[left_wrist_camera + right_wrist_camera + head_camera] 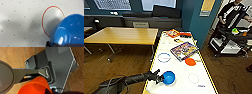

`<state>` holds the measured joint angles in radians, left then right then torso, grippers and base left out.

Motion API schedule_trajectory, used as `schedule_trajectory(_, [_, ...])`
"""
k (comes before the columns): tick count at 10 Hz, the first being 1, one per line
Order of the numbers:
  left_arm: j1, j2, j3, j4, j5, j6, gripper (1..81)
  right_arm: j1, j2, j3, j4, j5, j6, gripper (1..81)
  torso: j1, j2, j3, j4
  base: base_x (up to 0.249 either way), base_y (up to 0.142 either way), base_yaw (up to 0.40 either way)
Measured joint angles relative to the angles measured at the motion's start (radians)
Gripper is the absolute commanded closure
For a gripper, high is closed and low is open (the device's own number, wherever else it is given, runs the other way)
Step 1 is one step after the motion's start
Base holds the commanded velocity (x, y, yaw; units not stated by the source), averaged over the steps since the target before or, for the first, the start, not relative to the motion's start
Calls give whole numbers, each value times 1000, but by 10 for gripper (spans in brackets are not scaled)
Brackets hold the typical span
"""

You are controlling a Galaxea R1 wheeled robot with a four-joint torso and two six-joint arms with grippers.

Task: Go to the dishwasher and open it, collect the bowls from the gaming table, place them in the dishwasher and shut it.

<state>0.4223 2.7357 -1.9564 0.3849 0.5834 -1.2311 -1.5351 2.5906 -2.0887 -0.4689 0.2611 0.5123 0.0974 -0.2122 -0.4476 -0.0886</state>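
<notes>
Left gripper [161,79] clenched on the rim of the round blue plastic bowl [168,77] over the white tabletop [184,82]; right gripper's state: cannot tell, round orange plastic bowl [35,87] close before its wrist camera

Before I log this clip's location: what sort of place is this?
Probably an office break or games lounge: a white game table with board-game boxes, a wooden table and dark sofas against a teal wall. The left claw holds a blue bowl.

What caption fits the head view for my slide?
Left tool grips the blue bowl on the white table; an orange bowl sits farther along.
</notes>
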Motion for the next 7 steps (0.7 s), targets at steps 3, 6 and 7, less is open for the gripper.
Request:
schedule_trajectory(3, [8,-28,76,44,31,0,811,2,6,-13,0,-3,0,811,0,0,0,0,0,0,0])
schedule_trajectory(6, [-10,-115,243,69,54,0,811,3,9,-13,0,-8,0,811,0,0,0,0,0,0,0])
schedule_trajectory(7, [-41,-156,327,76,56,-1,811,3,12,-13,0,-9,0,811,0,0,0,0,0,0,0])
